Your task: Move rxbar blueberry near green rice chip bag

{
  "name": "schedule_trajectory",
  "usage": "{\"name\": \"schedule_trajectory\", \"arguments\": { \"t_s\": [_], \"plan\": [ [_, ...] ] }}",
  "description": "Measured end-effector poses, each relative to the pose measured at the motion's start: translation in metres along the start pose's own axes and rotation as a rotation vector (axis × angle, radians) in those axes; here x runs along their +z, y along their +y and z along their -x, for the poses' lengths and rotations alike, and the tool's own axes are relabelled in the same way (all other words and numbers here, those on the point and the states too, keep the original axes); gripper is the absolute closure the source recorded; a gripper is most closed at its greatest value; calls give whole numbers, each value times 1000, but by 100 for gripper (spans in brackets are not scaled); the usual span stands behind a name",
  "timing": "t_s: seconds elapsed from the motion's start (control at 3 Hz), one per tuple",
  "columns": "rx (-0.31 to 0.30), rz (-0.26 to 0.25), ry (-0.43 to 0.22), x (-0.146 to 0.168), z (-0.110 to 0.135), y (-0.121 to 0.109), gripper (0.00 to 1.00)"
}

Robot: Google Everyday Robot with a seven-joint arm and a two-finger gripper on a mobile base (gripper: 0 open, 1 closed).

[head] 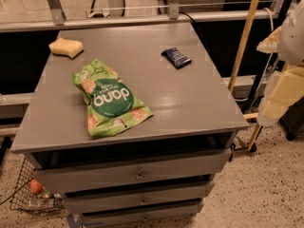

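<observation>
One by one, logged three items on grey cabinet top. Found rxbar blueberry lying flat toward rear right, well apart from green rice chip bag at front left. Noted yellow sponge at rear left corner. Observed gripper beyond right edge, off the top; it was open.

arm at right edge, gripper below
</observation>
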State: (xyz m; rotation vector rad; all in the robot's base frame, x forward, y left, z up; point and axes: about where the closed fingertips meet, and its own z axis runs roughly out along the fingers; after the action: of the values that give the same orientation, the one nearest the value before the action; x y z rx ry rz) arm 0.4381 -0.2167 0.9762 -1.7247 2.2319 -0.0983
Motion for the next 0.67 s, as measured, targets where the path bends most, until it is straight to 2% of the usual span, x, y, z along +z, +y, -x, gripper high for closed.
{"name": "schedule_trajectory", "arguments": {
  "t_s": [0.33, 0.67],
  "plan": [
    [0, 0, 0, 0, 0, 0, 0],
    [48, -15, -54, 12, -1, -12, 0]
  ]
}}
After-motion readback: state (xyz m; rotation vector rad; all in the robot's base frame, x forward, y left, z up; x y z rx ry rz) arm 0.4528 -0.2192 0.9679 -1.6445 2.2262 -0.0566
